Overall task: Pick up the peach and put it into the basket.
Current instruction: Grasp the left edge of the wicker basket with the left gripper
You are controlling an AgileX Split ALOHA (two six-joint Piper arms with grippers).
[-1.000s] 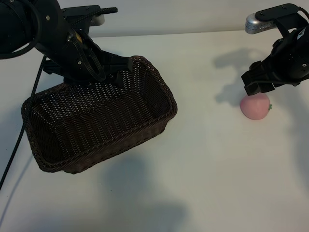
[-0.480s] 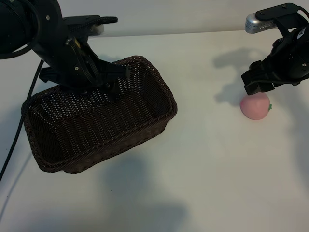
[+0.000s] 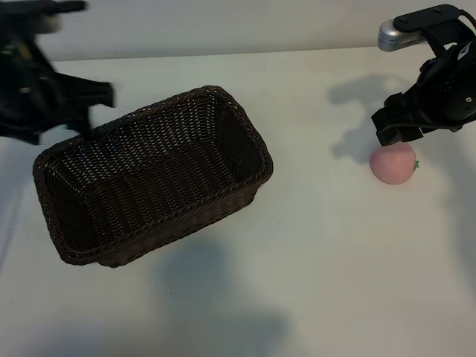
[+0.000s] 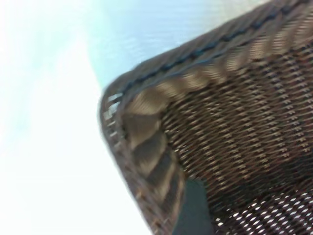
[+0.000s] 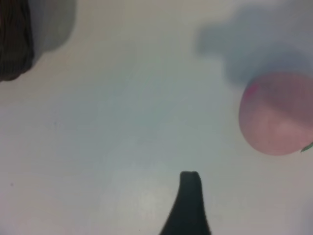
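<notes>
Wide open white table (image 3: 335,253) between the basket (image 3: 149,182) and the peach (image 3: 393,163), nothing lying on that stretch, so a straight run across is free. The basket's mouth is fully uncovered from above, interior bare, only the braided rim and sloped walls to clear on the way in. The left gripper (image 3: 89,97) sits off the basket's far left corner, outside the rim and beside it. The right gripper (image 3: 396,132) hangs just above the peach, jaws closed, crowding the fruit's far side; its near and right sides face bare table. Front edge of the table is all clear room.
</notes>
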